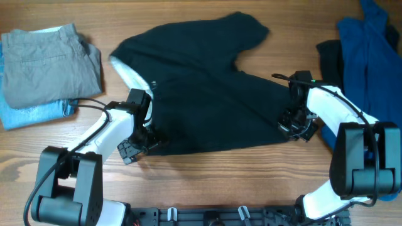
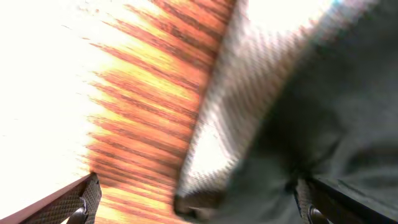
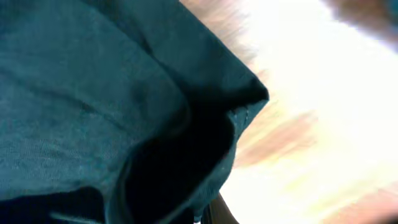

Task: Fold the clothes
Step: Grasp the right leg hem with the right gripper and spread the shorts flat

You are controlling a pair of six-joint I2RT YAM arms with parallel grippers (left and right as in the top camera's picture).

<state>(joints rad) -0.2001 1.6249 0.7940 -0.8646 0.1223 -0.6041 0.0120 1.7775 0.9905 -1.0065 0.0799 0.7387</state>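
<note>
A black garment with a white inner lining lies spread across the middle of the wooden table. My left gripper is at its lower left corner. In the left wrist view its fingers are wide apart, with the garment's corner lying between them; this view is blurred. My right gripper is at the garment's lower right edge. In the right wrist view the cloth fills the left part of the frame, raised in a fold, and its hem runs down into the jaws, which are shut on it.
Folded grey shorts lie on a light blue garment at the far left. A heap of blue clothes with a black piece lies at the far right, close to my right arm.
</note>
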